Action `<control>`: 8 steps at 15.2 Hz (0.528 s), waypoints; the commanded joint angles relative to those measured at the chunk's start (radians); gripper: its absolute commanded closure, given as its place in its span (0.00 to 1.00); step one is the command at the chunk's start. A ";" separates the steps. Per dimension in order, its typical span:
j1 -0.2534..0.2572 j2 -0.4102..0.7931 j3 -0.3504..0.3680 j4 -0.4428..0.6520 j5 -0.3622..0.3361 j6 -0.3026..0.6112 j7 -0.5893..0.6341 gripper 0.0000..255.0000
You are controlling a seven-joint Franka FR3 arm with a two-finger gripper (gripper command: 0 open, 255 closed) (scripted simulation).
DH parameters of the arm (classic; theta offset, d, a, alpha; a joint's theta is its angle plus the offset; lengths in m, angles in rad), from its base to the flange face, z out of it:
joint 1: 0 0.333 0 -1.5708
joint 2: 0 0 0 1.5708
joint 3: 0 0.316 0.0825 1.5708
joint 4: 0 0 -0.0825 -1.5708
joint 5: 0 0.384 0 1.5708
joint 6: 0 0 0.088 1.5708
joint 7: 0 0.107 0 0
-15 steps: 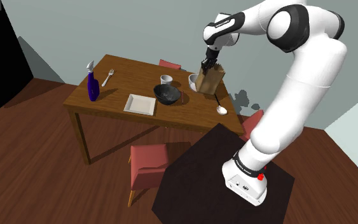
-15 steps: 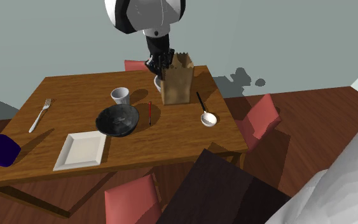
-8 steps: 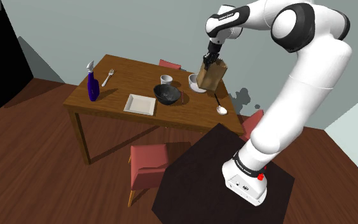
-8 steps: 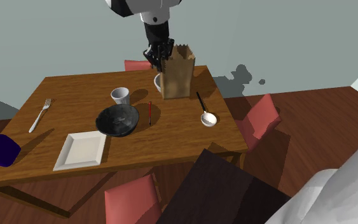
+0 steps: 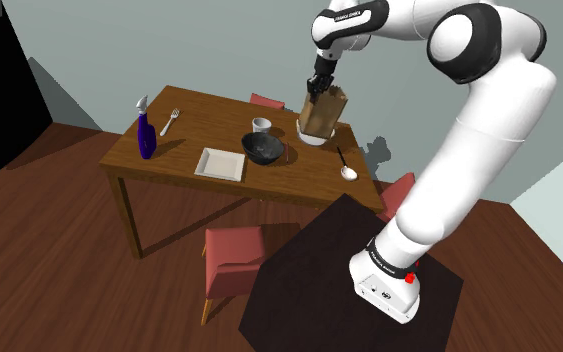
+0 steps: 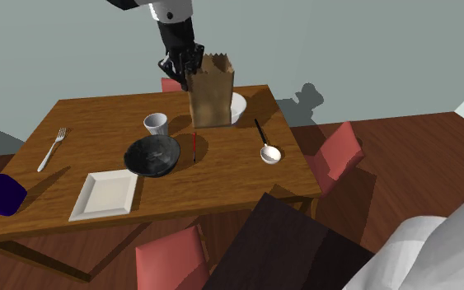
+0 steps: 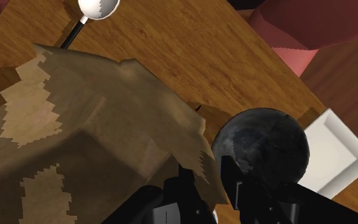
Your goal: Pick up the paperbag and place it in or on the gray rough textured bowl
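A brown paper bag (image 5: 323, 112) (image 6: 211, 92) hangs upright above the wooden table (image 5: 189, 110), held by its top edge in my shut gripper (image 5: 317, 88) (image 6: 185, 62). In the wrist view the fingers (image 7: 184, 186) pinch the bag's torn rim (image 7: 88, 140), and the gripper (image 7: 206, 184) looks down past it. The dark grey rough bowl (image 5: 264, 149) (image 6: 152, 156) (image 7: 263, 146) stands on the table toward the shoulder view's left of the bag, apart from it. A white bowl (image 6: 236, 107) sits just behind the bag.
A white cup (image 6: 156, 123) stands beside the dark bowl, with a thin red stick (image 6: 194, 146) near it. A white square plate (image 6: 105, 194), a fork (image 6: 53, 148), a spoon (image 6: 267, 148) and a blue bottle (image 5: 146, 135) share the table. Red chairs (image 5: 231, 262) surround it.
My gripper has lifted the bag off the table and carried it toward the left of both exterior views, uncovering the white bowl in the second exterior view.
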 commanded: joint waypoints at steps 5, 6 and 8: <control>0.076 0.006 0.054 0.068 -0.010 -0.065 0.135 1.00; 0.088 0.012 0.063 0.084 -0.011 -0.077 0.155 1.00; 0.111 0.028 0.080 0.121 -0.010 -0.100 0.195 1.00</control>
